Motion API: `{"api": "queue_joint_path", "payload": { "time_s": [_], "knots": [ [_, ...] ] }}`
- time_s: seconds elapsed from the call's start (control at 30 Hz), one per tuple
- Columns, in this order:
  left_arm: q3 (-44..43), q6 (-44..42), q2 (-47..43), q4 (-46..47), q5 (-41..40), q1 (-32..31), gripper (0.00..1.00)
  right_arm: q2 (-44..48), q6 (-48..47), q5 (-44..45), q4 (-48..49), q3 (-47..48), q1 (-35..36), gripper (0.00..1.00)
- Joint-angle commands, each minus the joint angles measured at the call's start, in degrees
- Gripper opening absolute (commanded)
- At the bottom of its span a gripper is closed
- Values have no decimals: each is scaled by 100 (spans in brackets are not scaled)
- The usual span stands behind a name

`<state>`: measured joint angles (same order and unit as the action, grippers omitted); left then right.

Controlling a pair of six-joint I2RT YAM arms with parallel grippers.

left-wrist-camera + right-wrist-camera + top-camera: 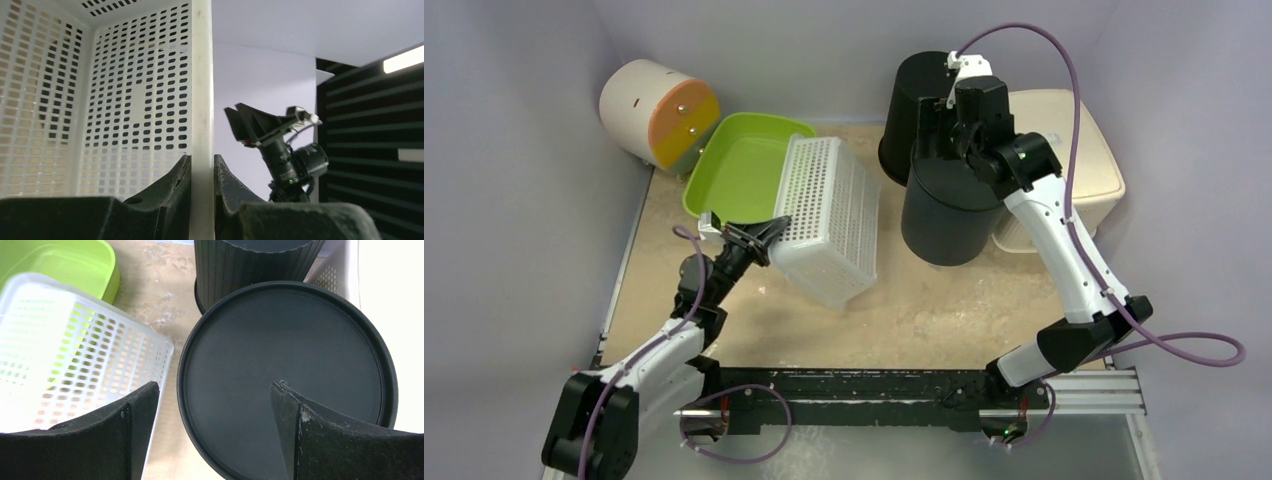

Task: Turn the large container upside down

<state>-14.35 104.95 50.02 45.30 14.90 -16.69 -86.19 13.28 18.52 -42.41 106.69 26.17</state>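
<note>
Left gripper (769, 232) (202, 165): pinched on the rim wall of the white perforated basket (829, 215) (135, 100), one finger inside the wall and one outside.
White perforated basket: near the middle of the surface (944, 300), tipped well off level, its open side turned towards the left arm and a perforated wall facing up. Nothing shows inside it. Its lower edge seems to be near the surface, though contact cannot be told.
Basket's neighbours: its far corner overlaps the green tub (739, 165) in the top view. A narrow gap lies between it and the black bucket (944, 215) on its right.
Right gripper (944, 120) (215, 387): spread wide and holding nothing, hanging over the flat round top of the black bucket (285, 365) without touching it.
Black bucket: stands with a closed flat face up. A second black ribbed bucket (909, 100) (250, 265) stands just behind it, touching or nearly so.
Green tub: nothing in it.
Beige bin (1074, 150): just right of the black buckets, against the right wall.
Cream cylinder with orange end (659, 110): on its side in the far left corner, just behind the green tub.
Open room: bare surface in front of the basket and the buckets, between them and the arm bases.
</note>
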Motion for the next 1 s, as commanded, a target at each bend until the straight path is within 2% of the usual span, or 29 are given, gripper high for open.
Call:
{"api": "queue_joint_path", "payload": {
  "time_s": [0.0, 0.27, 0.33, 0.47, 0.5, 0.57, 0.63, 0.7, 0.83, 0.97],
  "knots": [
    [418, 679, 577, 1977, -188, -112, 0, 240, -93, 88, 253, -62, -43, 84],
    [495, 208, 1453, 1926, -117, -372, 0, 276, -117, 36, 372, -192, -100, 83],
    [423, -36, 1577, 1510, -40, -451, 0, 291, -119, 24, 427, -275, -110, 84],
    [29, -814, 1561, -74, 105, -547, 0, 309, -115, -4, 490, -393, -137, 84],
    [-52, -1152, 1545, -370, 140, -551, 2, 317, -123, -6, 508, -420, -139, 84],
    [-245, -1489, 1508, -982, 162, -551, 17, 331, -118, -20, 524, -479, -154, 84],
    [-449, -1816, 1481, -1509, 170, -552, 27, 346, -122, -32, 560, -540, -172, 84],
    [-689, -2199, 1484, -2086, 168, -548, 44, 357, -122, -68, 588, -594, -190, 84],
    [-1265, -3102, 1623, -3518, 77, -549, 51, 349, -116, -158, 647, -653, -214, 84],
    [-1607, -3730, 1777, -4424, -59, -549, 55, 325, -117, -219, 686, -697, -231, 84]
  ]
}}
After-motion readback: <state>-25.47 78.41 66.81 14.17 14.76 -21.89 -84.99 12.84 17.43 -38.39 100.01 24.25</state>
